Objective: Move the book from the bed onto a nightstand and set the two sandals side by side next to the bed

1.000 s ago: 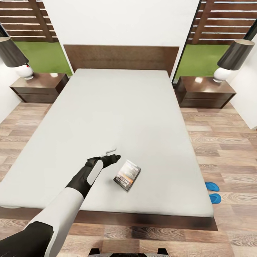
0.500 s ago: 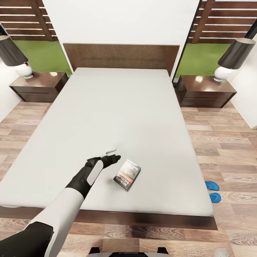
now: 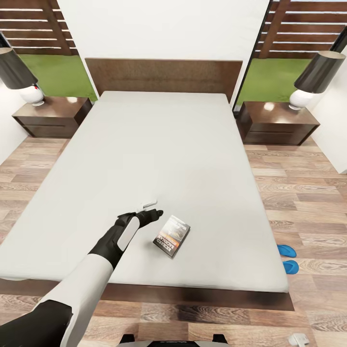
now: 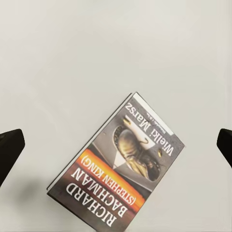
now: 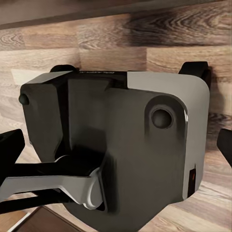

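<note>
- Wood-plank flooring and white walls frame the bedroom; a fence and grass are seen through the tall windows.
- At far left, a nightstand bearing a dark-shaded lamp is shown beside the headboard, well apart from the arm.
- Centre: the bed carries a bare grey mattress. The left gripper is held low over its near part, just beside the book.
- In the left wrist view the book lies flat and askew between the two dark fingertips, which stand wide apart with nothing clamped.
- Risk, as judged: the paperback is thin and flat on a soft surface, so a descent not squared to its edges could push it along the mattress or pinch only the cover.
- Risk, as judged: either nightstand is far from the book, so the base would have to be driven round the bed frame with the book held; a weak pinch could let it drop.
- Right of centre, the second nightstand and its lamp are shown; its top offers bare space.
- At right, two blue sandals lie on the floor, touching or nearly so, close against the bed's side.
- The right gripper is seen low above the floor; its fingers are wide apart.
</note>
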